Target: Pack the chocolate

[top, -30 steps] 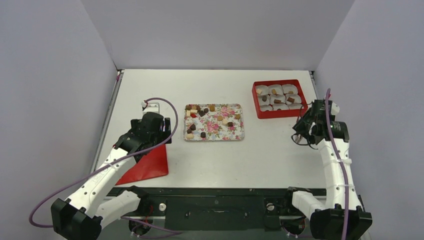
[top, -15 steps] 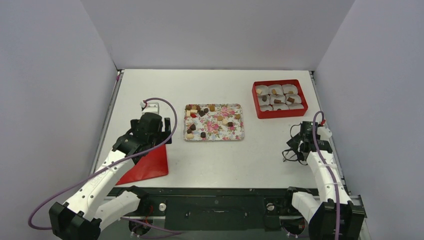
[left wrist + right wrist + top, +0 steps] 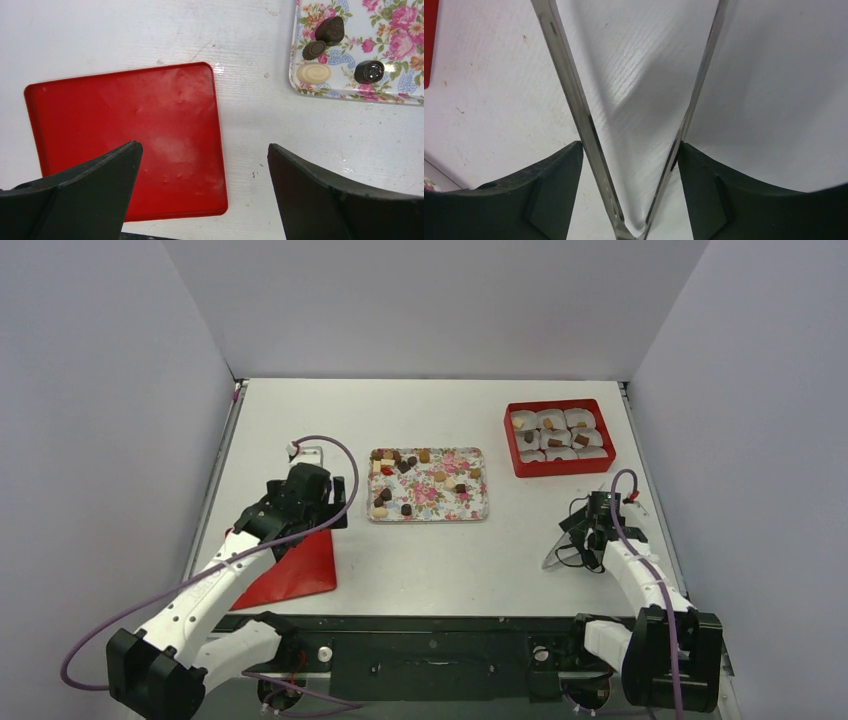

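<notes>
While the left fingers (image 3: 90,190) spread wide above the red lid (image 3: 125,115), the right fingers (image 3: 549,195) clasp steel tongs (image 3: 569,90) whose tips run out of frame; chocolates show whole on the floral tray.

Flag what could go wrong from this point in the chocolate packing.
1. The right claw grips the tongs only against their thin, smooth arms, so they could slip or twist out.
2. The chocolates on the floral tray are small and close together, so a pinch may miss or knock one off.
</notes>
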Motion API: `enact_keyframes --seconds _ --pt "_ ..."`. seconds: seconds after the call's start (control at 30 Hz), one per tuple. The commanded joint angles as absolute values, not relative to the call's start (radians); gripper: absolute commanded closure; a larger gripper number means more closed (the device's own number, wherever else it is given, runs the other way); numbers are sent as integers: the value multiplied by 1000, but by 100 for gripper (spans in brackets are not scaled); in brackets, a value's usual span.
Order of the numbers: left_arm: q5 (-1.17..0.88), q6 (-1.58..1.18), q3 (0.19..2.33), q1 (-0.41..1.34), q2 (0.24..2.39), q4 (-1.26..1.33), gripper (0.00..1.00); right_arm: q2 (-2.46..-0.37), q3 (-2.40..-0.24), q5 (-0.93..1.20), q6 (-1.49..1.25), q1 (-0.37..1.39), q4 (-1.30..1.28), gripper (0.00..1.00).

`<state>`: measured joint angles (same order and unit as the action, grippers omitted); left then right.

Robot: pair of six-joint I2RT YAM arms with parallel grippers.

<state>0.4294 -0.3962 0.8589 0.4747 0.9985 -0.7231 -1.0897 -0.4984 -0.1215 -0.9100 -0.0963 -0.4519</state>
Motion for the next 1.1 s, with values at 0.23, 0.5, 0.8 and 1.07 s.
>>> enact_keyframes --seconds 0.23,0.5,0.8,1.07 --pt "314 -559 876 447 1115 -711 4 -1128 -508 -42 -916 -89 -373 24" --pt "350 -619 893 373 1220 -693 7 -1008 -619 -19 -833 -81 -527 22" --pt "404 -669 868 384 1420 -623 43 -951 -768 47 -775 17 -595 22" --pt "406 -667 848 427 1527 -558 60 -969 -834 70 -765 99 -579 22"
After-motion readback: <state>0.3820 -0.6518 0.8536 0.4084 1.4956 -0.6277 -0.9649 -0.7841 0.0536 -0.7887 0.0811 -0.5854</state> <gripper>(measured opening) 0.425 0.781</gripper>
